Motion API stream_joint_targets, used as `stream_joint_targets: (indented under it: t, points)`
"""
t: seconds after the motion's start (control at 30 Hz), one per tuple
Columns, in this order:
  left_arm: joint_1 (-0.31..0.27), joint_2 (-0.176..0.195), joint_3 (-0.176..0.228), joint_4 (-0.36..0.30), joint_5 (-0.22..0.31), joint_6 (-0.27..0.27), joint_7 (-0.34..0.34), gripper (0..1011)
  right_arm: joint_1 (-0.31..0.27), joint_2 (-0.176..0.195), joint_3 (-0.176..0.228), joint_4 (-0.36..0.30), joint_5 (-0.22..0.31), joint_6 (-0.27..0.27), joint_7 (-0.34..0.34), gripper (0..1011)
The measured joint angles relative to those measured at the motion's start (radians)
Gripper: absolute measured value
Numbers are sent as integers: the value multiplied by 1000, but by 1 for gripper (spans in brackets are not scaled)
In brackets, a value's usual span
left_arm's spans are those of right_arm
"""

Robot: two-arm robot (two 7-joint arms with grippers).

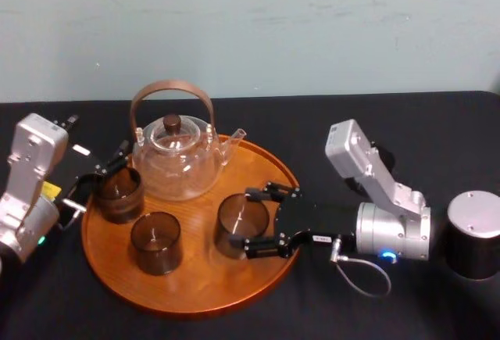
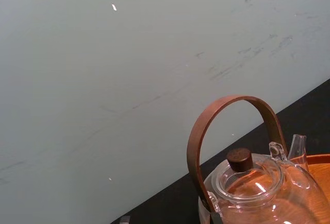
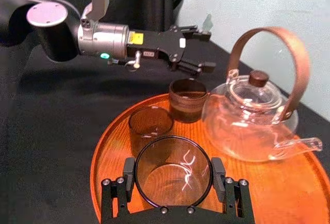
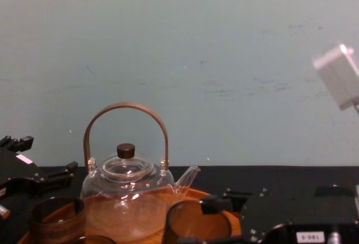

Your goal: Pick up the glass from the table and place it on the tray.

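The glass (image 1: 238, 219), a small smoky tumbler, is held up just above the right part of the round wooden tray (image 1: 195, 297). My right gripper (image 1: 251, 223) reaches in from the right and is shut on it. In the right wrist view both fingers press the sides of the glass (image 3: 172, 167) over the tray (image 3: 289, 193). The chest view shows the glass (image 4: 193, 221) low in front of the teapot. My left gripper (image 1: 109, 170) is open at the tray's left rim, just above another tumbler, with nothing between its fingers (image 3: 198, 68). The black table (image 1: 406, 121) lies all around.
A clear glass teapot (image 1: 176, 156) with an arched brown handle stands at the back of the tray. Two more dark tumblers (image 1: 119, 193) (image 1: 156, 240) sit on the tray's left half. A black cylinder with a silver top (image 1: 474, 234) stands at the table's far right.
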State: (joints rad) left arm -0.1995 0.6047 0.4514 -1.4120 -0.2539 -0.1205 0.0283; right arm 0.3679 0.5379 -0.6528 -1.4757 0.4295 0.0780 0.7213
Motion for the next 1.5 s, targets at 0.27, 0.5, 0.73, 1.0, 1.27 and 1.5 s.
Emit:
stream_joint_targets:
  t: [0.27, 0.5, 0.73, 1.0, 1.27, 1.5]
  points:
    - [0, 0, 0, 0, 0, 0, 0, 1001, 9, -14, -29, 42, -5, -8, 16, 902]
    - [0, 0, 0, 0, 0, 0, 0, 1001, 9, -16, -39, 60, -10, -9, 17, 902]
    - [0, 0, 0, 0, 0, 0, 0, 1001, 9, -21, -46, 76, -17, -9, 17, 901]
    - [0, 0, 0, 0, 0, 0, 0, 1001, 10, -28, -49, 87, -23, -7, 11, 901]
    - [0, 0, 0, 0, 0, 0, 0, 1002, 8, -32, -48, 91, -27, -2, 5, 902]
    - [0, 0, 0, 0, 0, 0, 0, 1001, 6, -33, -49, 91, -35, 4, -2, 901]
